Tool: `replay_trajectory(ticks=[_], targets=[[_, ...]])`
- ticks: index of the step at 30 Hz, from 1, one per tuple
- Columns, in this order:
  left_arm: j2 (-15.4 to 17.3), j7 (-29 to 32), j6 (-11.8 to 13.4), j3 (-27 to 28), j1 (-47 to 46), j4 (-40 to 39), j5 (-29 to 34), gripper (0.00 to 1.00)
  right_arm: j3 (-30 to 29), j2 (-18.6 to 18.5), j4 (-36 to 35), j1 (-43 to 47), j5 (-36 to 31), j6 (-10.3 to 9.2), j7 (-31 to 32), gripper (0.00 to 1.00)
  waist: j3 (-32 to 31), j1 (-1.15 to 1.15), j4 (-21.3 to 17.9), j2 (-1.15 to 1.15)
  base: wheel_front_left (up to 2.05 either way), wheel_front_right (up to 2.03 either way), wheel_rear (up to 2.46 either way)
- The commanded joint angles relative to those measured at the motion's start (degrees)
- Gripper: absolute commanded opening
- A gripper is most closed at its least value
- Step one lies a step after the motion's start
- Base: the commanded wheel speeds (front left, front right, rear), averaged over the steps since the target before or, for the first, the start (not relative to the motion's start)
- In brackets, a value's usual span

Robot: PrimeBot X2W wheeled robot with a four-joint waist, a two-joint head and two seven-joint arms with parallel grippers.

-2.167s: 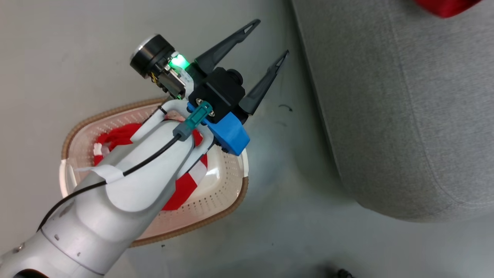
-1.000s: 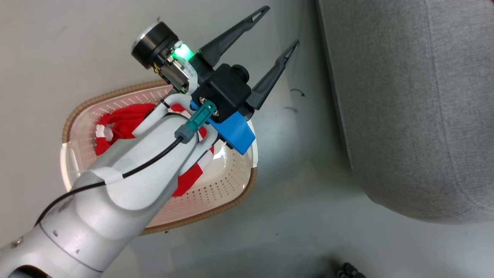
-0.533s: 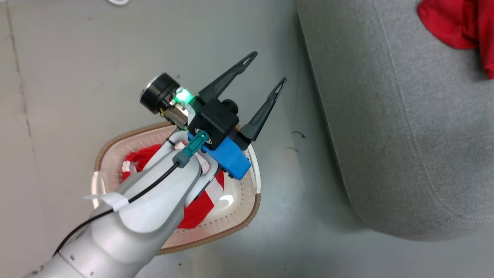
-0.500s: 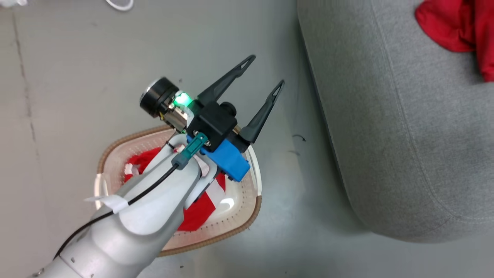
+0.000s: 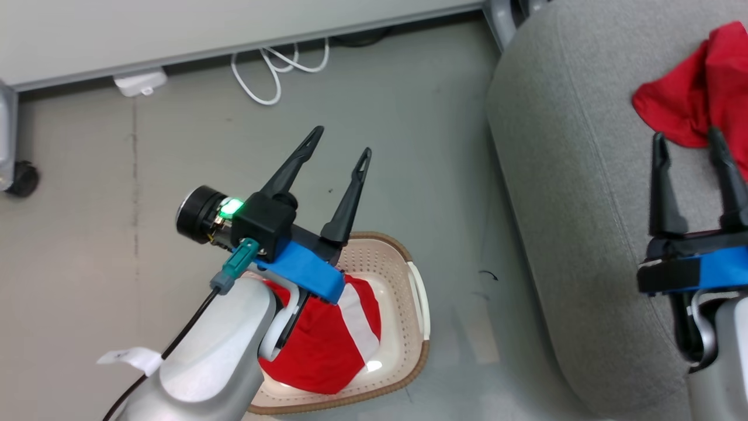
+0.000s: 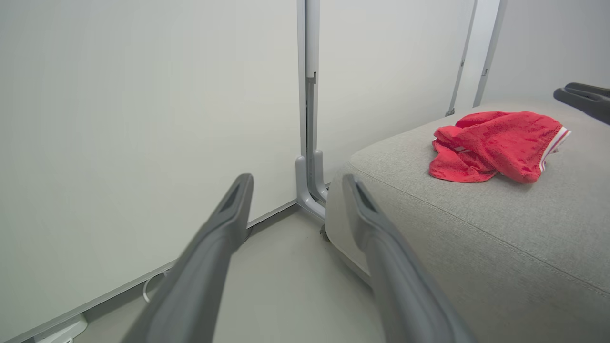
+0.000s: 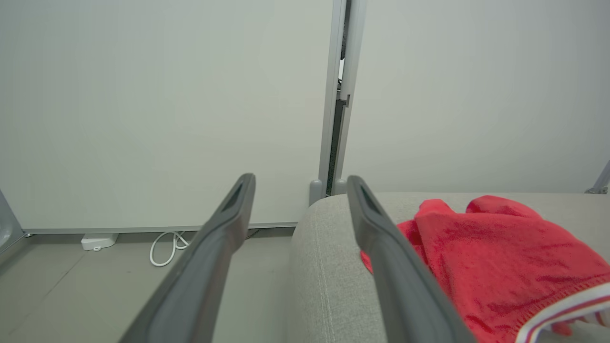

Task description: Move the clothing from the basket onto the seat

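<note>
Left pincer [image 5: 341, 142], spread wide and empty, hangs over the floor [image 5: 409, 117] past the basket [image 5: 403, 316]; a red-and-white garment [image 5: 327, 345] lies in the basket beneath its wrist. Right pincer [image 5: 686, 135], also spread and empty, hangs over the seat [image 5: 572, 175], just beside a second red garment [image 5: 684, 105] lying there.

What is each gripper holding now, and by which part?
Nothing. The left gripper and the right gripper are both open and empty.

We are finding the left forearm [image 5: 204, 362] covering the left side of the basket [image 5: 383, 238] and much of the red garment [image 5: 333, 351] inside it. The right edge is cutting off the second garment [image 5: 684, 111] on the seat [image 5: 561, 175] in the head view and the right wrist view
</note>
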Motion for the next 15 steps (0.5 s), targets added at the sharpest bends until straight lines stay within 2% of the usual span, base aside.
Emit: replay_trajectory(ticks=[1,7,15], targets=[[-0.11,-0.15,0.02,1.72,1.90,-0.53,0.57,1.00,1.29,0.45,-0.66,1.55,0.21,0.03,-0.21,1.00,-2.37,0.01,2.30,0.00,0.00,0.00,0.00],[-1.20,-0.16,-0.03,8.27,7.37,-1.66,1.69,1.00,4.41,2.44,-2.29,4.43,-0.30,0.03,-0.20,1.00,-5.82,0.01,4.91,0.00,0.00,0.00,0.00],[-2.32,-0.15,-0.57,17.15,15.69,-3.77,3.98,1.00,5.71,5.01,-3.90,9.57,-2.16,0.03,-0.21,1.00,-10.05,0.01,7.09,0.00,0.00,0.00,0.00]])
